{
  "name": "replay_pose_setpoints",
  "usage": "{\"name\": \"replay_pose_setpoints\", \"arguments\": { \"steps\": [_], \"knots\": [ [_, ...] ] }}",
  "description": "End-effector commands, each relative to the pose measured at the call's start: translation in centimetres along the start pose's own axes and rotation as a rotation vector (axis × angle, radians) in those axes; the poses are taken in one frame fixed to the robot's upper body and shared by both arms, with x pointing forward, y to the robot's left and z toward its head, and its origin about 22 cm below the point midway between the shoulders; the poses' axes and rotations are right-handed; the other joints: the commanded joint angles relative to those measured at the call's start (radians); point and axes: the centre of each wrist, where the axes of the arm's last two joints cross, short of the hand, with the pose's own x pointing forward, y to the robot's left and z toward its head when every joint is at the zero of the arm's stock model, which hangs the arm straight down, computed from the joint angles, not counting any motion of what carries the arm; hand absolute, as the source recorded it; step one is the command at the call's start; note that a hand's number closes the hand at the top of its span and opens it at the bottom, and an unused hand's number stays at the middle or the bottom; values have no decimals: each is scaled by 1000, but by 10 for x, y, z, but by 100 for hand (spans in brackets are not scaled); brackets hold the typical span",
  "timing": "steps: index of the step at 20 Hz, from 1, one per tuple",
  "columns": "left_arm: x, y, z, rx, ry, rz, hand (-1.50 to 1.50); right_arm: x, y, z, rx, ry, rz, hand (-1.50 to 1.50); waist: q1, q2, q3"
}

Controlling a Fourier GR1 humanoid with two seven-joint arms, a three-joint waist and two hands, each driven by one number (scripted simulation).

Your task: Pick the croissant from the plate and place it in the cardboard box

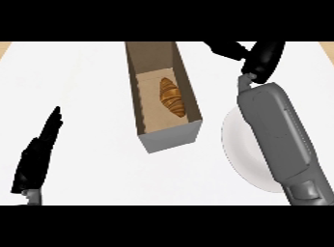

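Note:
A golden-brown croissant (171, 95) lies on the floor of the tall cardboard box (170, 136), which stands open at the middle of the white counter. My right hand (264, 56) hovers at the far right, beyond the box's upper right corner, with its fingers (225, 49) spread and holding nothing. Its grey forearm crosses over the white plate (235, 144), hiding most of it; the part of the plate that shows is bare. At the lower left my left hand (38, 157) rests open, fingers straight and pointing up.
Light wooden strips show at the counter's far left and far right top corners. The white counter (91, 96) spreads between my left hand and the box.

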Motion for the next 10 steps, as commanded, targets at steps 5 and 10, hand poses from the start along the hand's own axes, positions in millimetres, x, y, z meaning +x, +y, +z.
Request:
{"name": "replay_pose_setpoints", "arguments": {
  "steps": [5,10],
  "knots": [
    [-5,-2,3,29,13,1,0,-35,-122,4,-88,-3,-76,-150,-27,-4,0],
    [-9,-2,2,28,9,-7,0,-41,-197,23,-28,-29,-39,-150,-14,2,0]
  ]
}}
